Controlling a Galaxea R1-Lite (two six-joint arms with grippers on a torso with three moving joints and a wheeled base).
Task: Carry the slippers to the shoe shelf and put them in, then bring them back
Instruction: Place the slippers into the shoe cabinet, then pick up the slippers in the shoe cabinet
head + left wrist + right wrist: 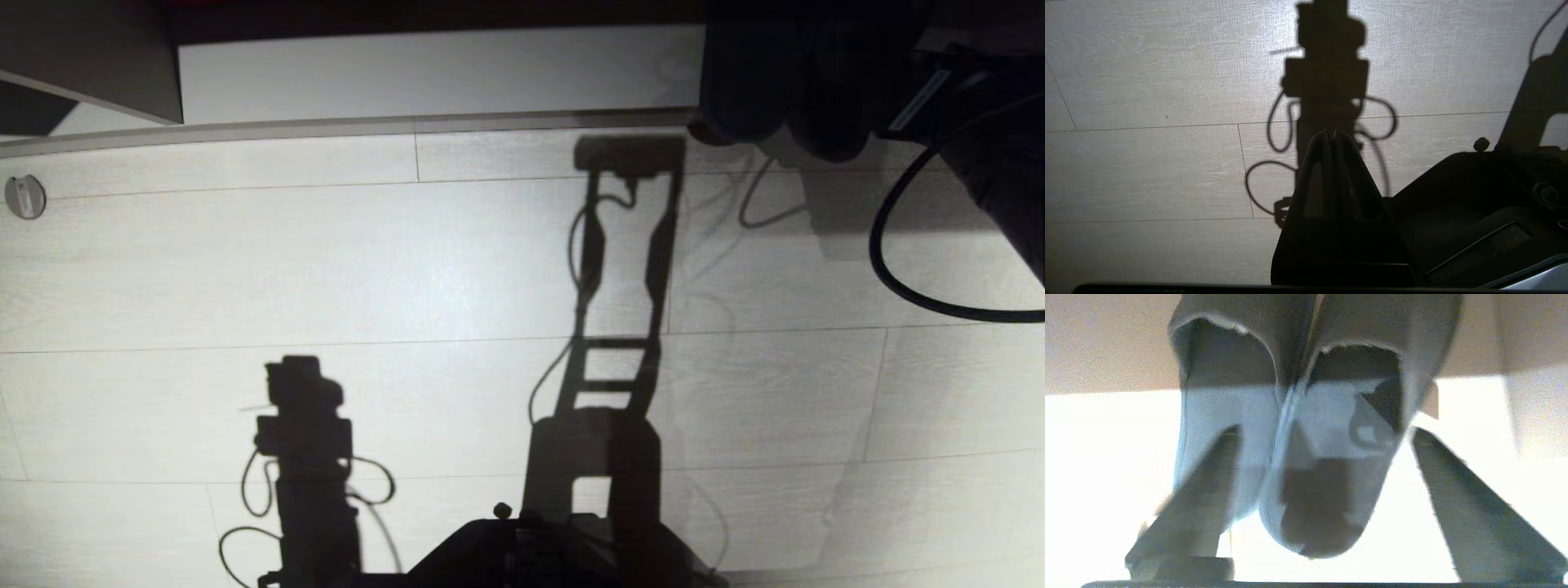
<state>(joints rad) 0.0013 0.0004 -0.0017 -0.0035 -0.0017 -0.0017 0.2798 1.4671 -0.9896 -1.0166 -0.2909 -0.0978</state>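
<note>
Shoe shelf (441,73): its pale base board runs across the far edge of the plank floor (326,269). The slippers (775,98) sit at its right-hand end, side by side and touching, toes under the shelf's shade and open heels facing the robot.

Step in hand, as I judge it: taking the pair by both outer sides for the carry back, though from this angle it may equally be the letting-go. To do it well, both slippers (1290,416) need to lie inside the span. At present one finger (1208,490) lies over the insole of one slipper, while the other stands outside its mate. Shift sideways until both fingers clear the outer edges, go low, then close evenly so the pair presses together rather than one shoe skidding out.

Right arm (980,98): reaches low and forward to the shelf mouth, cable looped beneath it. Right gripper (1323,430): spread wide, clamping nothing.

Left gripper (1331,134): parked above the floor beside the base, fingertips pressed together, empty.
</note>
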